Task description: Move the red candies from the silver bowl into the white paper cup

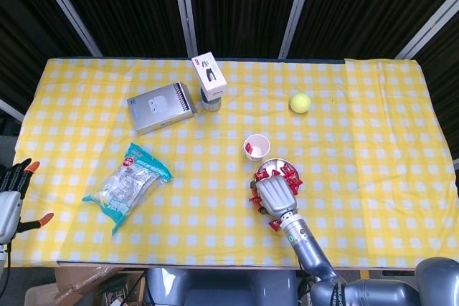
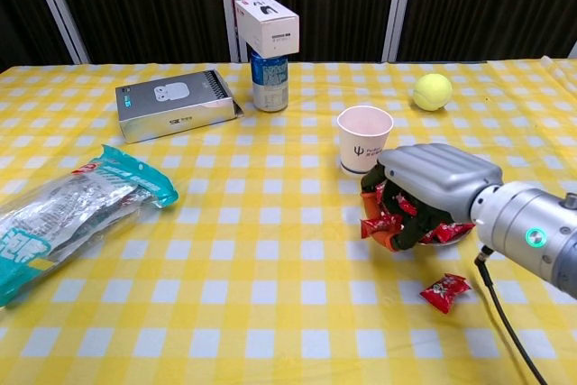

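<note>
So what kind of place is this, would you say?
Probably a robot test setup, not a home: a table in a yellow checked tablecloth, dark panelled backdrop, and assorted props like a yellow tennis ball.

No words can be read with any certainty: the paper cup (image 2: pixel 364 139) bears a small dark logo with tiny print, and the grey box (image 2: pixel 175 104), white box (image 2: pixel 268 24) and snack bag (image 2: pixel 68 214) carry print too small to make out.
</note>
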